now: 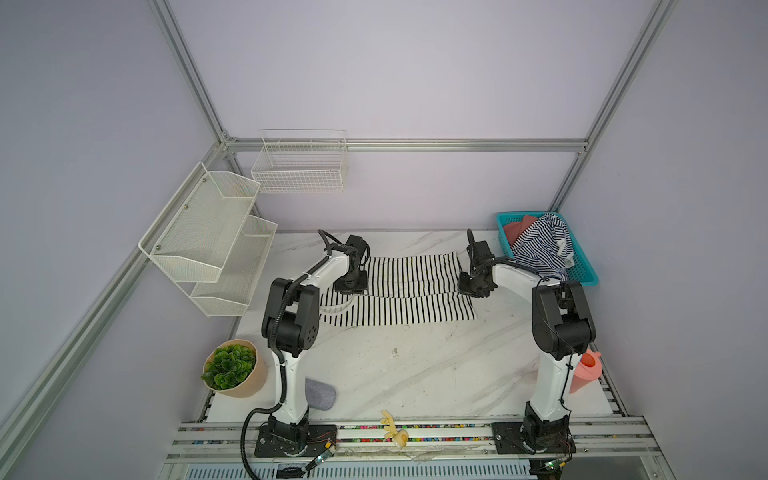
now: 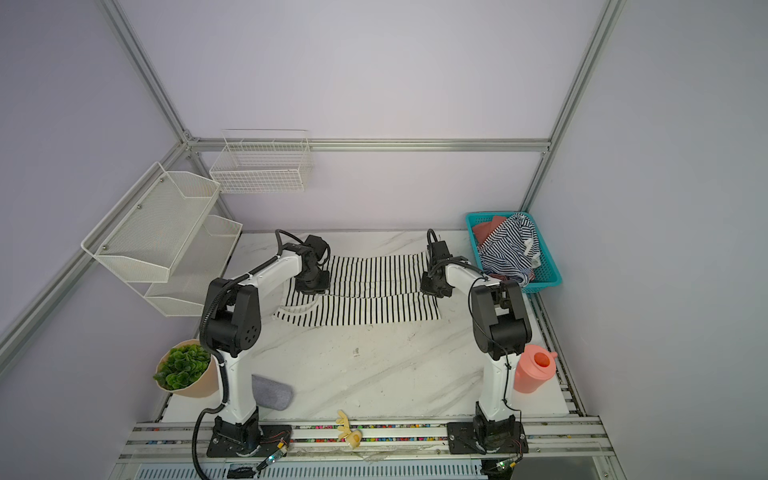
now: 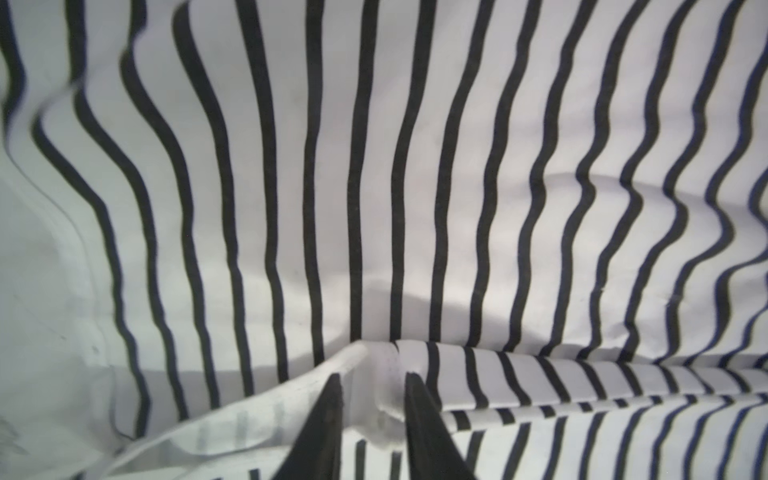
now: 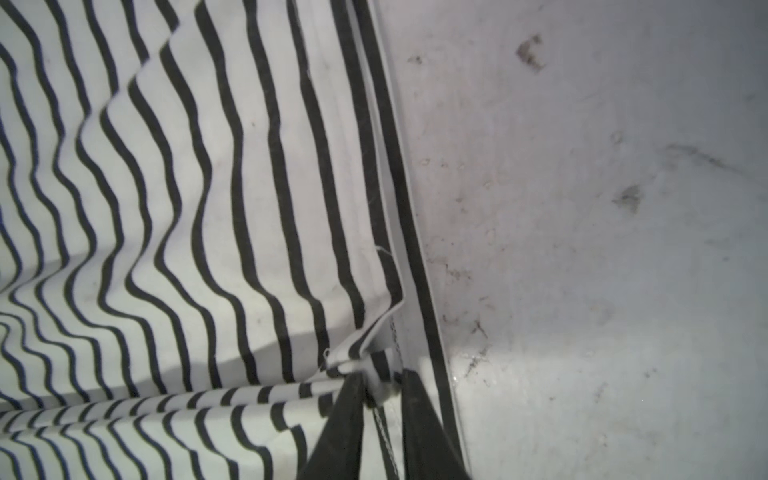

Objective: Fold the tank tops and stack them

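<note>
A white tank top with wide black stripes lies flat on the marble table, its far half folded over toward the front. My left gripper hangs at the left end of that folded layer's edge. In the left wrist view its jaws stand apart with a white-trimmed corner of the tank top loose between them. My right gripper is at the right end; its jaws are slightly apart around the hem corner. A navy-striped tank top lies crumpled in the teal basket.
The teal basket at the back right also holds a red cloth. White mesh shelves and a wire basket hang at the left and back. A potted plant, a grey pad and a pink jug stand near the arm bases.
</note>
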Controlling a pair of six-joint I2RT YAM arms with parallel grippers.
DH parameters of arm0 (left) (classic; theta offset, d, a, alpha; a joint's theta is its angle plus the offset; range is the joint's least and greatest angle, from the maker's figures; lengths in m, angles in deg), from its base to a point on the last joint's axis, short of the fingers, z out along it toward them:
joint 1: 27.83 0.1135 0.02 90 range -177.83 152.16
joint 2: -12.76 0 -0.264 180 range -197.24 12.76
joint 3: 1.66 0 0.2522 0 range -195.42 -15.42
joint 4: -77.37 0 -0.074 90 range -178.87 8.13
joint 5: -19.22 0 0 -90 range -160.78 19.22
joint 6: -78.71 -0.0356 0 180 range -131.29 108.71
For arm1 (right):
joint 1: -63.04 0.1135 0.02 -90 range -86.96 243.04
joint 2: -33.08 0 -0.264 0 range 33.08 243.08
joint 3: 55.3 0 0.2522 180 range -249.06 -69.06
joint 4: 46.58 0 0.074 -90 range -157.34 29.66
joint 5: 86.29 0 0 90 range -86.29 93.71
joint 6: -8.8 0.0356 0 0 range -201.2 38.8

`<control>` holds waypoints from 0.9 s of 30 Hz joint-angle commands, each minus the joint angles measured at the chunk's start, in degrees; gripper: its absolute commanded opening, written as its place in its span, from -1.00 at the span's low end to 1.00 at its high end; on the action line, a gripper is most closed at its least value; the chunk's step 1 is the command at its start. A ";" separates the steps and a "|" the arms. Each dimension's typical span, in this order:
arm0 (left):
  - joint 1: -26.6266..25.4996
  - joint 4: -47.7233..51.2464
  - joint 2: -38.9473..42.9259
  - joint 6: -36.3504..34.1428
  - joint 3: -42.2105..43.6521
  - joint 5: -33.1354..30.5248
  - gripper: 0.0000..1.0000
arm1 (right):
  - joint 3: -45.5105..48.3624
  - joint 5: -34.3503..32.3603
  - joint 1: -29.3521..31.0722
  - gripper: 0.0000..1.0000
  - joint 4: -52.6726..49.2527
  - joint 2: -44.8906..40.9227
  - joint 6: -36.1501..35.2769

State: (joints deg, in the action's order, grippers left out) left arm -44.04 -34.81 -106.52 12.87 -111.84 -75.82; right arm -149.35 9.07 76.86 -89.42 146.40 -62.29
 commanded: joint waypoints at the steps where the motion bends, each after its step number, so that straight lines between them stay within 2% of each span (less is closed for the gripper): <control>1: 0.47 0.88 0.15 -0.34 -8.29 -1.37 -0.17 | -2.29 -0.72 -0.71 -0.43 -0.60 0.02 0.81; 2: 0.47 1.41 0.09 -0.20 -9.70 -1.66 -0.06 | -2.66 -0.93 -0.73 -0.40 -0.78 -0.38 1.18; 3: 0.47 2.02 0.09 -0.17 -11.07 -1.90 -0.04 | -2.84 -1.10 -0.73 -0.36 -0.80 -1.07 1.39; 6: 0.47 3.22 1.95 0.42 -12.38 -2.95 -0.03 | -2.91 -1.71 -0.72 -0.20 -0.87 -3.63 1.82; 9: 0.19 2.46 6.25 1.48 -8.61 -1.97 -0.03 | -1.29 -1.90 -0.59 -0.11 -0.35 -6.89 1.49; 11: -0.54 0.74 9.62 1.67 -4.17 -0.98 -0.07 | 1.17 -0.33 0.35 -0.12 1.41 -8.93 1.76; 15: -1.86 -3.88 14.25 2.26 6.07 3.56 -0.23 | 6.24 2.54 3.39 -0.57 3.85 -10.00 2.13; 17: -1.93 -5.94 15.20 2.76 10.19 5.07 -0.32 | 8.71 4.67 4.74 -0.64 5.65 -9.22 2.31; 22: -1.92 -9.29 15.06 3.94 16.24 7.25 -0.41 | 12.60 6.90 6.32 -0.62 8.60 -6.49 2.66; 27: -1.90 -11.25 13.53 4.31 18.85 7.41 -0.40 | 15.13 7.18 6.39 -0.38 10.80 -5.88 3.02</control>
State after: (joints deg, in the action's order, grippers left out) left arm -46.18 -42.37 -93.12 16.19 -95.08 -69.83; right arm -135.56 15.74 83.55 -80.37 140.15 -59.58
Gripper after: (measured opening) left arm 0.298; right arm 0.301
